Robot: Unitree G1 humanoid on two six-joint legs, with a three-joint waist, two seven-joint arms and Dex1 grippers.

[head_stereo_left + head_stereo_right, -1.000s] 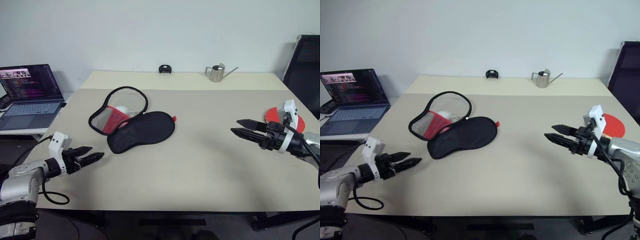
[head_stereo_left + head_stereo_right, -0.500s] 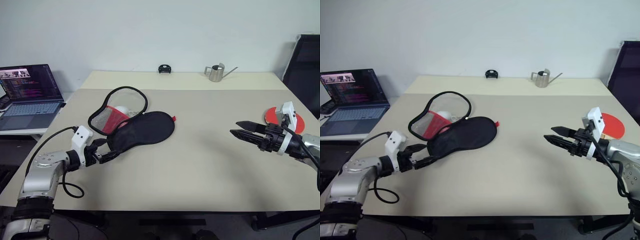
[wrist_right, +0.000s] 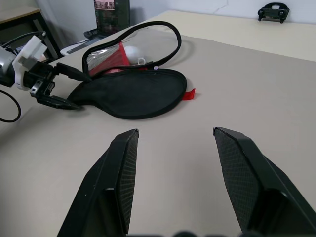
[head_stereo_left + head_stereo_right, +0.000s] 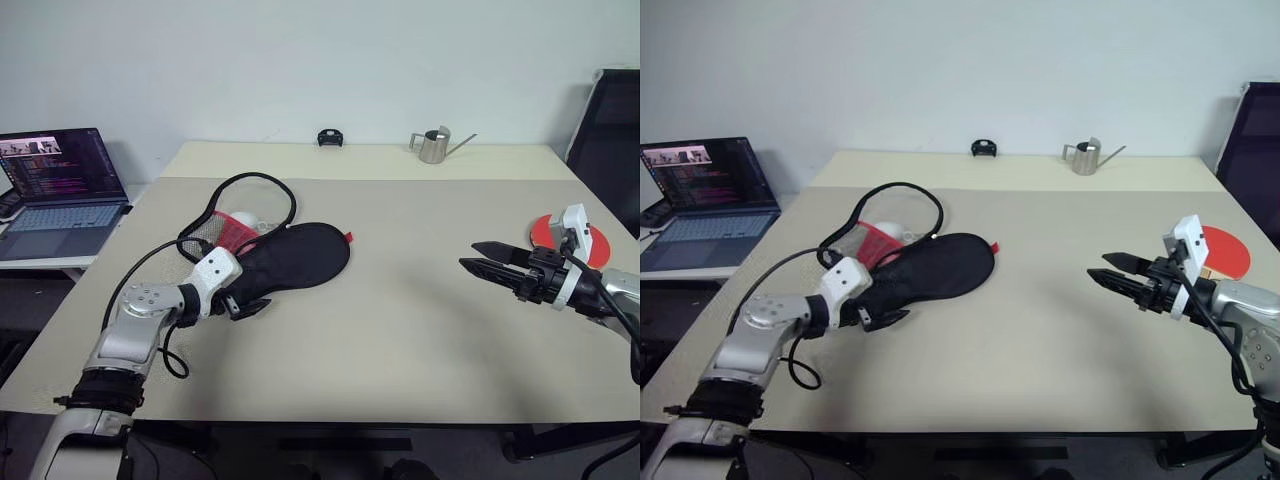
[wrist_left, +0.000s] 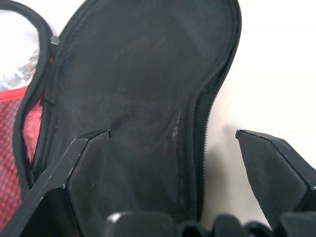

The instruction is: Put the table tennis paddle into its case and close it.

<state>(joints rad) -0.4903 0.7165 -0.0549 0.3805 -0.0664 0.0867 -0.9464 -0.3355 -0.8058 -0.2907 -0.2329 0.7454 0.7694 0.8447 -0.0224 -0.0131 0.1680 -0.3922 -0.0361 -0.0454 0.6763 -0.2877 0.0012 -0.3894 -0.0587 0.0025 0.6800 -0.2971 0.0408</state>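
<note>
The case [image 4: 292, 256] lies unzipped left of the table's middle, black half flat. Its other half [image 4: 222, 235], with red lining and mesh, stands propped up behind, a white ball [image 4: 243, 219] inside. My left gripper [image 4: 252, 303] is open at the case's narrow near end. In the left wrist view one finger [image 5: 81, 165] lies over the black fabric [image 5: 133, 98] and the other [image 5: 274, 165] over bare table beside the zip. The table tennis paddle [image 4: 1226, 250] lies flat at the far right, its red face partly hidden behind my right wrist. My right gripper [image 4: 478, 256] hovers open and empty, pointing toward the case.
An open laptop [image 4: 60, 185] sits on a side desk to the left. A small metal watering can [image 4: 434, 146] and a small black object [image 4: 330, 138] stand at the table's far edge [image 4: 500, 150]. A black chair [image 4: 612, 130] is at the far right.
My left arm swung in from the table's left edge to the case's narrow end and rolled its wrist. The right arm and the paddle have stayed put.
</note>
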